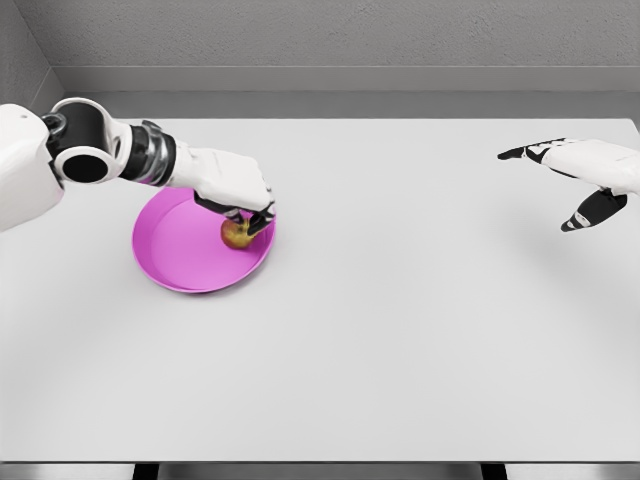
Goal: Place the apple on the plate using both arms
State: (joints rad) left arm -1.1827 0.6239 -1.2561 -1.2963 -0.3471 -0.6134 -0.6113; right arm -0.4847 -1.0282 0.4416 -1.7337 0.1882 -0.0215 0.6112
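At the left side, the white left arm comes in over the table (400, 340) and reaches to the right, above the plate (175, 255). The plate is round, shallow and bright magenta pink, with a low raised rim, and it lies flat on the left half of the light grey table.

The left hand (238, 190) is over the right part of the plate, with the palm down. Its fingers are curled downward around the apple (236, 234), and the dark fingertips touch the top and the right side of the fruit, so the hand has hold of it.

The apple is small and round, with yellow-brown skin and a reddish tone on one side. Only its lower left part is visible, because the fingers cover the rest. It is inside the plate, near the right rim; I cannot tell if it already touches the plate surface.

At the far right, well apart from the plate, the right hand (585, 175) hovers above the table. Its fingers are stretched and spread, and it holds nothing.
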